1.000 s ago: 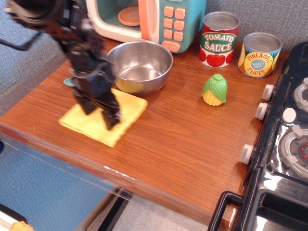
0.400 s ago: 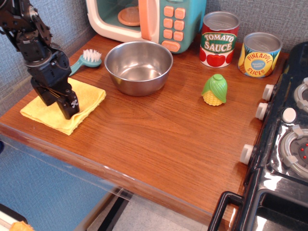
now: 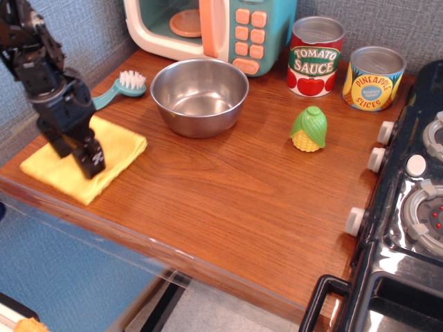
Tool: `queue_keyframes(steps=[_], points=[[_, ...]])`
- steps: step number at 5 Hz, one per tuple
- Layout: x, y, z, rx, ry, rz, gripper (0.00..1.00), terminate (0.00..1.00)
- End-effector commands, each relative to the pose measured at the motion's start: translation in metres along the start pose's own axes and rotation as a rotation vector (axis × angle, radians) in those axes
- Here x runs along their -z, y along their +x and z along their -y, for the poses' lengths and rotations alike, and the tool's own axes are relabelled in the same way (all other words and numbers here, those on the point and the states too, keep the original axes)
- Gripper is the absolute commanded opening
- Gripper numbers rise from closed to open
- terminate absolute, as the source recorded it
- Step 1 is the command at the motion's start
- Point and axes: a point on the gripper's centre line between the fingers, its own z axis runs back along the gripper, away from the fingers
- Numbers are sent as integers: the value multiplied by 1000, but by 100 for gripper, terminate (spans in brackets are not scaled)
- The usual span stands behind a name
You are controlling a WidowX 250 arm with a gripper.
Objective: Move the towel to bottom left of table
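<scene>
The yellow towel [image 3: 119, 146] lies flat at the front left corner of the brown wood-grain table [image 3: 235, 200], close to the clear plastic front edge. My black gripper [image 3: 81, 156] comes down from the upper left and stands on the middle of the towel, its fingers pressed into the cloth and wide open. The arm hides the towel's centre and part of its back edge.
A steel bowl [image 3: 199, 93] stands right of the towel, and a teal brush [image 3: 121, 86] lies behind it. A toy microwave [image 3: 208, 28], a tomato sauce can [image 3: 315, 57] and a pineapple can [image 3: 374, 78] line the back. A toy corn [image 3: 309, 129] sits mid-right. A black toy stove [image 3: 408, 221] fills the right side.
My gripper has moved left and slightly forward, taking the towel from beside the bowl to the front left corner of the table. The brush is now uncovered.
</scene>
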Motion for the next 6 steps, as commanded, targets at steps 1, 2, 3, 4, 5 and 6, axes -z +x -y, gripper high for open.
queue_keyframes(steps=[1, 2, 3, 4, 5, 6], points=[[-70, 16, 3, -17, 3, 60, 100, 0], [-73, 19, 0, -34, -4, 48, 100, 0], [-69, 19, 3, -34, 23, 10, 100, 0], [-62, 27, 16, -69, 148, -21, 100, 0], [-62, 27, 16, -69, 148, -21, 100, 0], [-62, 27, 16, -69, 148, -21, 100, 100]])
